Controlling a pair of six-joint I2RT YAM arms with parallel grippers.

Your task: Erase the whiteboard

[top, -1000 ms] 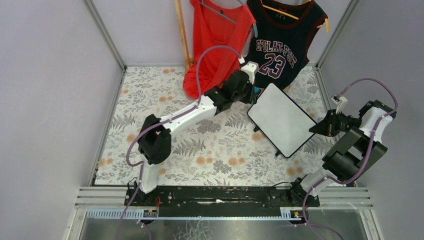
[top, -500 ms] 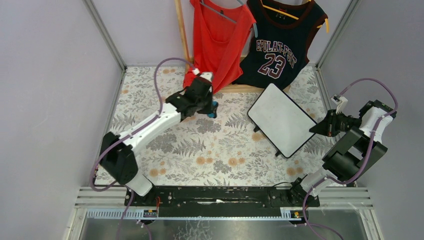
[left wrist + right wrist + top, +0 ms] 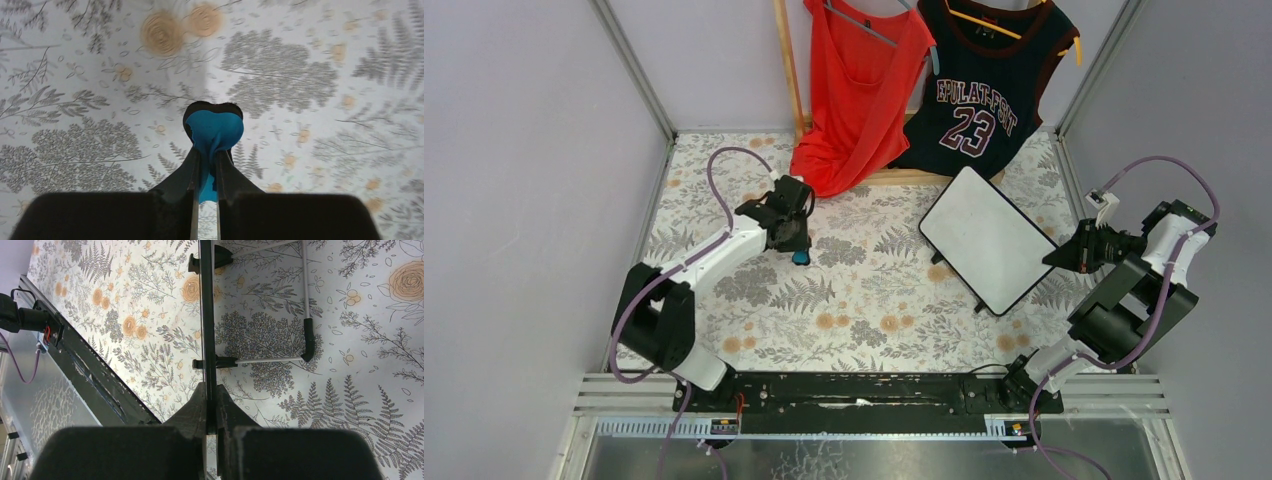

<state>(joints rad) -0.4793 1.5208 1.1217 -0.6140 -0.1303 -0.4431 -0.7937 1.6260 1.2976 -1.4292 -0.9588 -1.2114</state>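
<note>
Well left of whiteboard (image 3: 987, 238): eraser (image 3: 214, 131) clamped in left gripper (image 3: 798, 250).
Right gripper (image 3: 1055, 257) nearer, pinching its edge; long axis diagonal.

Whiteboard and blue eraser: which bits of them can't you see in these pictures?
- Right wrist view: the whiteboard is edge-on, so its face is hidden.
- Top view: the whiteboard looks white, but faint marks would be too small to tell.
- Left wrist view: the blue eraser has its lower part hidden between the fingers of the left gripper.
- Top view: too small to tell whether the blue eraser touches the tablecloth.
</note>
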